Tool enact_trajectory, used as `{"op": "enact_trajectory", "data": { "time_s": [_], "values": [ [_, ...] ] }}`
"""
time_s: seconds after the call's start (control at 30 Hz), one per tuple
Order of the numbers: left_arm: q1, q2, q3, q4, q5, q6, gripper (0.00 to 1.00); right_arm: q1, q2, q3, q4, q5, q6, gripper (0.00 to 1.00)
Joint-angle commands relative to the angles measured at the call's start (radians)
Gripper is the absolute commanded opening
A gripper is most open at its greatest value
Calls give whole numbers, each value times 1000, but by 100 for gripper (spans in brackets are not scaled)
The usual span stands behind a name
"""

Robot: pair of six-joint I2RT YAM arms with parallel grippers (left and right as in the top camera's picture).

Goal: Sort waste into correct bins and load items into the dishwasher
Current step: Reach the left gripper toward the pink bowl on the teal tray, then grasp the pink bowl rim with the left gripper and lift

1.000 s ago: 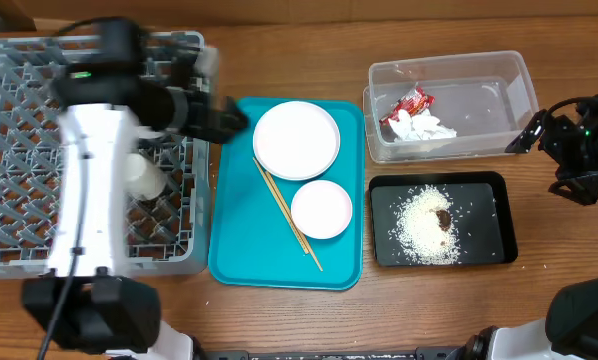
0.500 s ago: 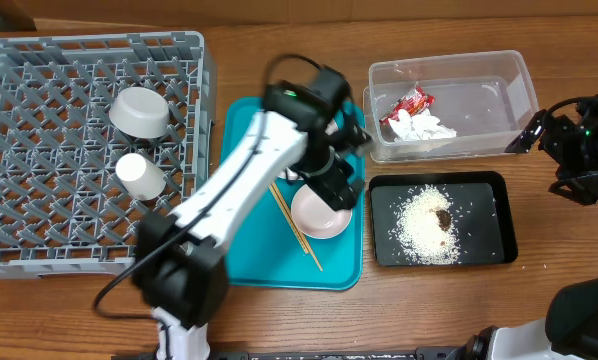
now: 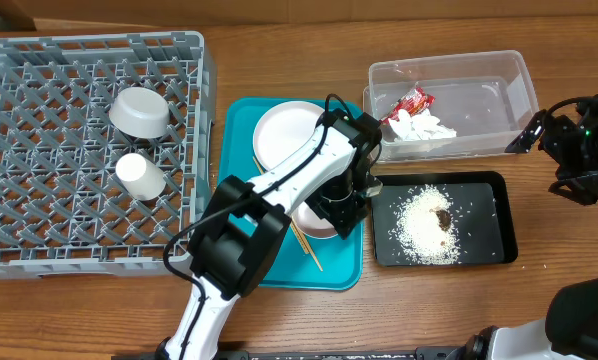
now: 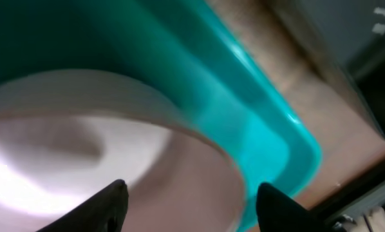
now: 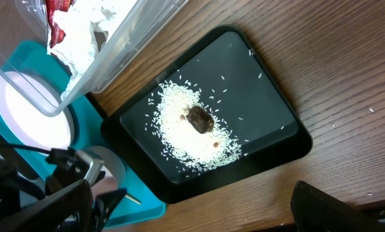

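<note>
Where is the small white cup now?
In the overhead view, the small white cup lies in the grey dish rack on the left, just below the greyish bowl.

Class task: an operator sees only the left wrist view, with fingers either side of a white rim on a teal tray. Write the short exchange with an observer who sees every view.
Operator: Which dish does the left gripper straddle?
Observer: The smaller white dish; the white round plate lies beyond it on the teal tray.
Operator: Anything loaded yet?
Observer: Yes, the greyish bowl and small white cup sit in the dish rack.
</note>
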Motion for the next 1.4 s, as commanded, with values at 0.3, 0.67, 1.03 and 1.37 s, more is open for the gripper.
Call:
{"op": "enact_trajectory", "data": {
  "time_s": [0.3,0.67,1.03,1.37],
  "values": [
    [-2,18,2,20,-131,-132,21,3,-27,7,0,2,-4,100],
    [-2,-38,30,21,-132,-172,4,3,-27,7,-3,2,-4,100],
    [167,-376,40,68,-131,-164,4,3,-27,7,-3,2,-4,100],
    [570,-476,40,236,291,30,4,3,-27,7,-2,2,-4,100]
  ]
}}
